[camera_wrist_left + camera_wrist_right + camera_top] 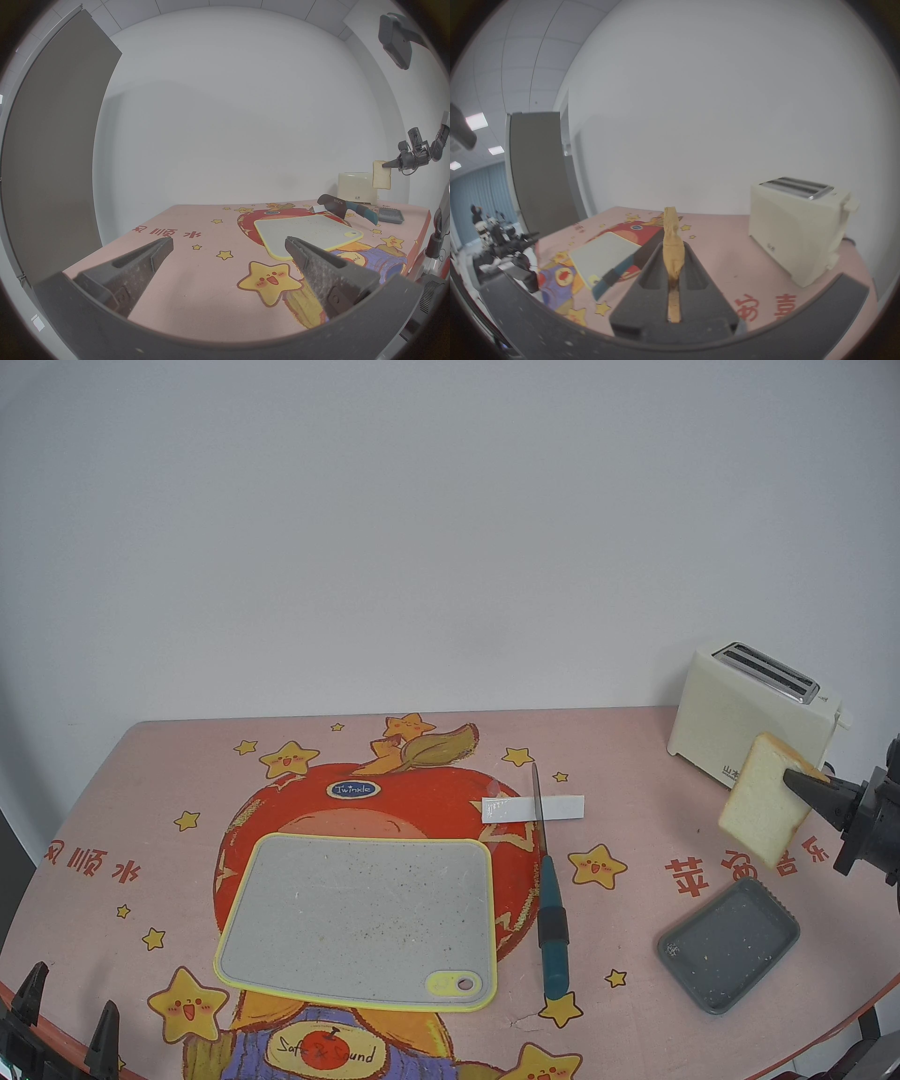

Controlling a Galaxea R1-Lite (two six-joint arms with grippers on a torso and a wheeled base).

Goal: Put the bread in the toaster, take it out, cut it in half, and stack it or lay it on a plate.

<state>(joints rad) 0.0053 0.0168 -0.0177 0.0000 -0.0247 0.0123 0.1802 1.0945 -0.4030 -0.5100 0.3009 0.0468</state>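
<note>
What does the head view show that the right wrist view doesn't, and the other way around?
Head view adds: the grey plate near the table's right front edge, the white strip crossed by the knife blade, the left hand open at the near left corner, and the broad face of the bread.
Right wrist view adds: the bread seen edge-on, clamped in the right hand, plus a grey panel and ceiling lights behind.
Both share: the toaster, the cutting board, part of the knife, and the pink table.

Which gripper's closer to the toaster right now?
Right. The right gripper holds the bread slice in the air just in front of the toaster; the left gripper is open at the near left corner of the table, far from it.
</note>
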